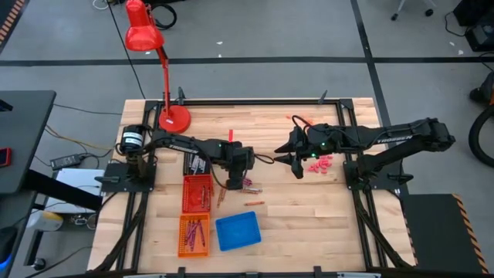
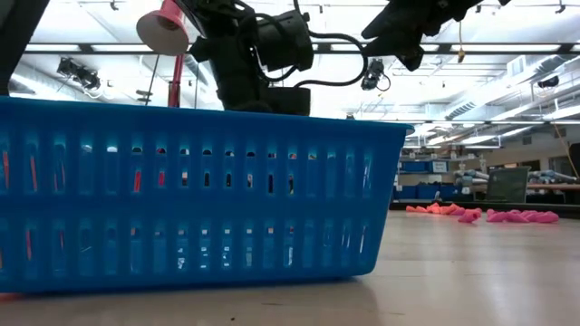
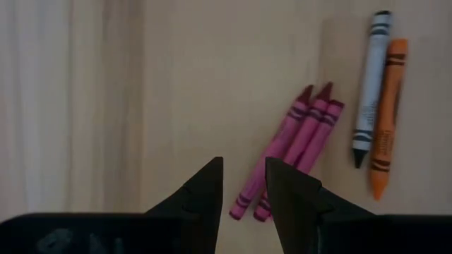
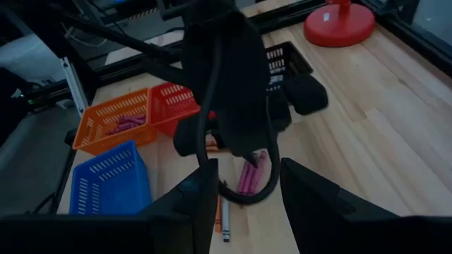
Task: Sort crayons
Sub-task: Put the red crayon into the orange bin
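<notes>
Overhead and right wrist views, both showing the blue basket.

floor: grey, dark seams | red desk lamp: table's far left corner | black desk: left of lamp | ceiling strip lights

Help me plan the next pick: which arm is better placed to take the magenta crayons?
Left. Its tool hangs open right over the magenta crayons; the right tool sits farther off.
</notes>
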Tool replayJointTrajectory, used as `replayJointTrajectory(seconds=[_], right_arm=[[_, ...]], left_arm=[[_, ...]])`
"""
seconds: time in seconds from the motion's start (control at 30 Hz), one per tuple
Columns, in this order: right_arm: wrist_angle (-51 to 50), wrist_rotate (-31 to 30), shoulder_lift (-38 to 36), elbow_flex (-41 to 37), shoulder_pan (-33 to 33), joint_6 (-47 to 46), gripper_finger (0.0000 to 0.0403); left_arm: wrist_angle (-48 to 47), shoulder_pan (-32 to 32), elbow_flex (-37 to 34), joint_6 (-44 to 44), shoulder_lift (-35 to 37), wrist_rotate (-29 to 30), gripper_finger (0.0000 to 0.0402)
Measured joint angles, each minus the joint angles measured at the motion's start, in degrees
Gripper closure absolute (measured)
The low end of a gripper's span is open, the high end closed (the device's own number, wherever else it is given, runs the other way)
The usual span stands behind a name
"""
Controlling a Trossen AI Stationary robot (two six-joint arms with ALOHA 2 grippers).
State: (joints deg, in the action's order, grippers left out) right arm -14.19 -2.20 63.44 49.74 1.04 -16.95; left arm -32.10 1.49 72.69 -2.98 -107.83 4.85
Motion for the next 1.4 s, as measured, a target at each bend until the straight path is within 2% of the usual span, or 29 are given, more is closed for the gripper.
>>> replayJointTrajectory(seconds=[0.23, 0.6, 0.97, 1.33, 1.4], right_arm=[[0.84, 0.66, 0.52, 0.0, 0.02, 0.02, 0.0247], [0.89, 1.43, 0.19, 0.0, 0.06, -0.02, 0.0247], [1.35, 1.84, 0.02, 0.0, 0.06, -1.07, 0.0247], [2.17, 1.84, 0.0, 0.0, 0.06, -0.96, 0.0247], [2.16, 1.84, 0.0, 0.0, 0.06, -0.94, 0.0247]], left_arm=[[2.77, 0.55, 0.04, -6.36, -0.52, -2.8, 0.0283], [6.38, 0.94, 0.02, -6.86, -2.25, -6.52, 0.0283], [6.27, 2.68, 0.02, -9.07, -2.25, -9.33, 0.0283], [3.48, 3.25, 0.02, -16.88, -2.61, -12.5, 0.0283], [2.4, 3.02, -0.05, -18.25, -3.04, -11.45, 0.0283]])
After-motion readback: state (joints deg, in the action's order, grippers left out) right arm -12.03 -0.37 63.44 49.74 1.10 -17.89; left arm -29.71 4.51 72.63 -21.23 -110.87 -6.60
